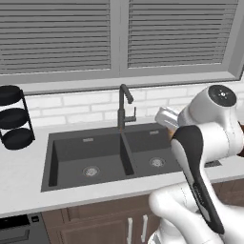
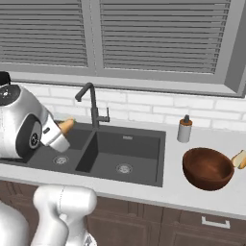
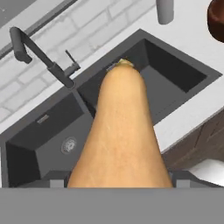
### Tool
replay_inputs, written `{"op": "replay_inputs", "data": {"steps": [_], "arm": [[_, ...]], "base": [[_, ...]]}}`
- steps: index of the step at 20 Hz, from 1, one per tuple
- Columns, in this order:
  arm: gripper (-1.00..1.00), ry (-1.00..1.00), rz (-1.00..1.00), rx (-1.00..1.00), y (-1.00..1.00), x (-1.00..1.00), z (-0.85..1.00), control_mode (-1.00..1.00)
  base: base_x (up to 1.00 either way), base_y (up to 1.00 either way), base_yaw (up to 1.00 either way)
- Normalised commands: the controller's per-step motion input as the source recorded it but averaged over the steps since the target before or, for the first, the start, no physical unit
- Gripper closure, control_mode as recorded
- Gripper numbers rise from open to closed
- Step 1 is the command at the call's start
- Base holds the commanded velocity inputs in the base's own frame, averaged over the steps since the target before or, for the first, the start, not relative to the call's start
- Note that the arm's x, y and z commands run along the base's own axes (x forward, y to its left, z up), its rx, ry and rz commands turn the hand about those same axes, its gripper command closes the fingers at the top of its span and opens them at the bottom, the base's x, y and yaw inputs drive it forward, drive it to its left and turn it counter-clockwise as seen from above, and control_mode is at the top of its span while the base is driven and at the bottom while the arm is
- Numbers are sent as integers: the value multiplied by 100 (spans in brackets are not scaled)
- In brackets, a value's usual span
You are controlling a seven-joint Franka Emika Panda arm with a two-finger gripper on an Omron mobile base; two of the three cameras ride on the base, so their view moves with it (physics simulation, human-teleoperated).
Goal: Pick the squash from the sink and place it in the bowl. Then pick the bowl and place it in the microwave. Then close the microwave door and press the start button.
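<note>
The tan-orange squash is lifted above the dark double sink, and my gripper is shut on its wide end, a dark fingertip on each side. Its narrow pale top points away from the hand. In the right base view the squash sticks out of the gripper above the left basin of the sink. The left base view has the gripper over the right basin of the sink. The reddish-brown bowl stands empty on the counter right of the sink, also seen as the bowl. The microwave is out of view.
A tall dark faucet rises behind the basin divider, close to the hand. A grey soap dispenser stands behind the sink's right corner. A black tiered rack is on the far left counter. Pale food items lie beside the bowl.
</note>
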Motion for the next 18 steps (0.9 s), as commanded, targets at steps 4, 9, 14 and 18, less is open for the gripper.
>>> {"op": "replay_inputs", "data": {"steps": [4, 9, 14, 18], "arm": [[100, 27, -7, 0, -100, 2, 0, -100], [100, 25, -6, 0, -97, 21, -11, -100], [100, 15, -5, 0, -100, 27, -23, -100], [100, 10, -3, 0, -96, 35, -19, -100]], "base": [[0, 0, 0], [0, 0, 0], [0, 0, 0], [0, 0, 0]]}}
